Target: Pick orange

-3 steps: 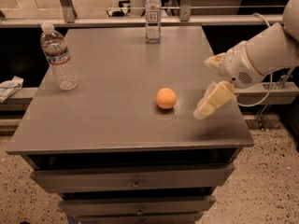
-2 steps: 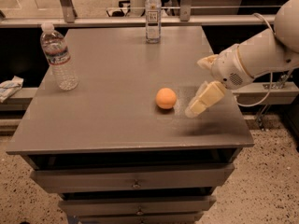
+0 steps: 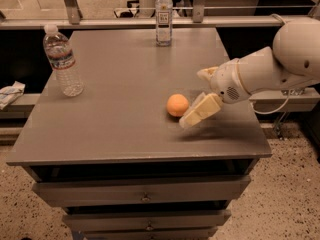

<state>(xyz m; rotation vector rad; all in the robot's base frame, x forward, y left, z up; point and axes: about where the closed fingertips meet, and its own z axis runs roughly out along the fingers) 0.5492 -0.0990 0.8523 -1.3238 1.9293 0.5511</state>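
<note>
The orange (image 3: 177, 105) is a small round fruit lying on the grey table (image 3: 120, 119), right of its middle. My gripper (image 3: 193, 99) comes in from the right on a white arm and sits just to the right of the orange. It is open. The near cream finger (image 3: 201, 111) lies low beside the orange, almost touching it. The far finger (image 3: 206, 73) stands behind it, further back. The orange is not between them as far as I can see.
A clear water bottle (image 3: 63, 61) stands at the table's left edge. A second bottle (image 3: 163, 15) stands at the back edge. Drawers (image 3: 145, 196) run under the tabletop. A rail (image 3: 150, 21) and dark shelving lie behind the table.
My gripper has moved left across the table, from well right of the orange to right beside it. The orange and the bottles have not moved.
</note>
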